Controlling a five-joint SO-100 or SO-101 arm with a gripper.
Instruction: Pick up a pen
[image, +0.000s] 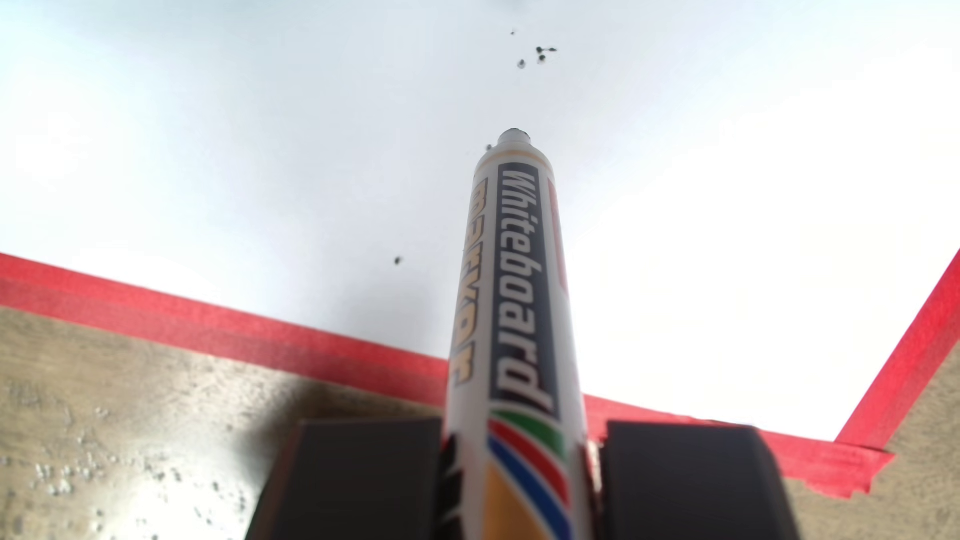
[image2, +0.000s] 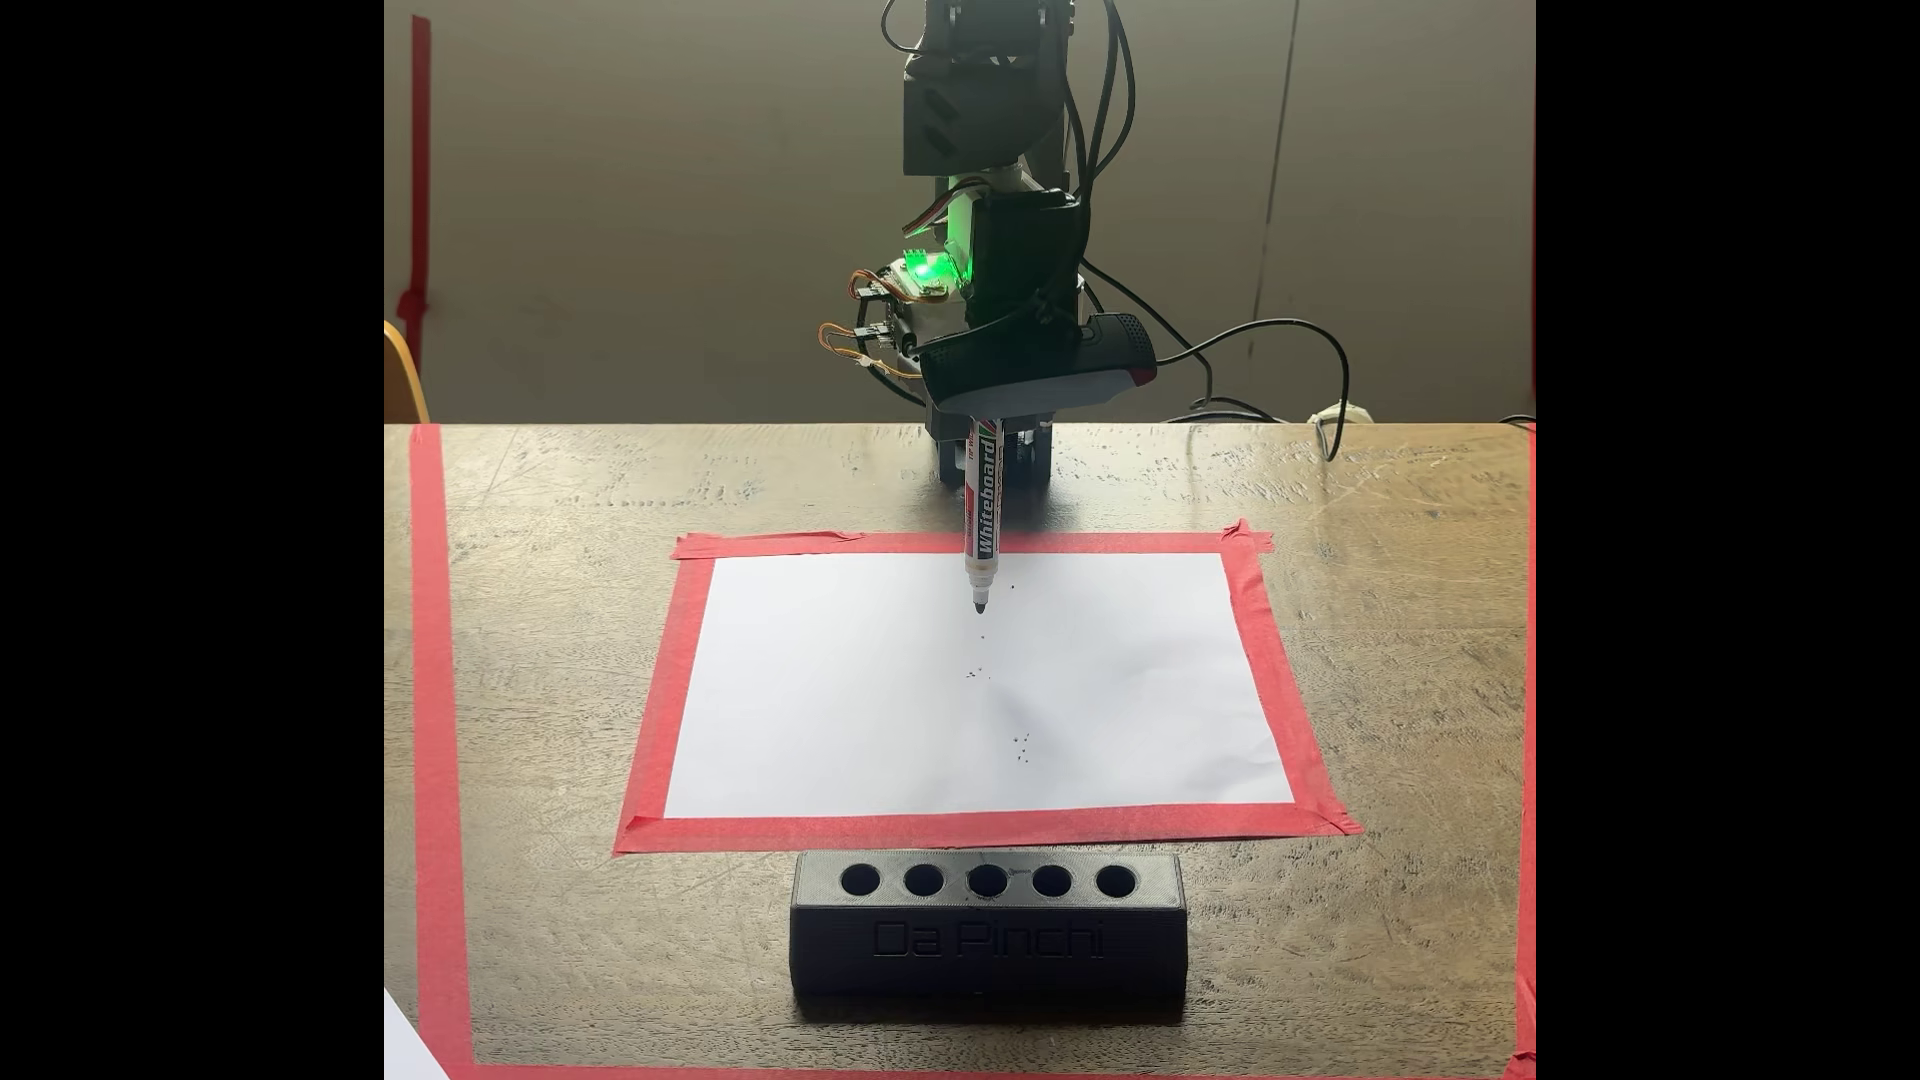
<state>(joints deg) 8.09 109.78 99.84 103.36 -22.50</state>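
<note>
The pen (image: 517, 322) is a white marker printed "Whiteboard" with red, blue and green stripes, uncapped, its dark tip pointing down. My gripper (image: 517, 483) is shut on its upper body, one black finger on each side. In the fixed view the pen (image2: 982, 514) hangs nearly upright from the gripper (image2: 987, 436), tip at or just above the far part of the white paper (image2: 883, 706); contact is unclear. The jaws are partly hidden there by the wrist camera.
Red tape (image2: 977, 829) frames the paper on the wooden table (image2: 1403, 644). Small ink dots (image2: 1021, 748) mark the sheet. A black holder block (image2: 987, 924) with several holes, lettered "Da Pinchi", stands in front of the paper. Cables (image2: 1278, 353) trail behind the arm.
</note>
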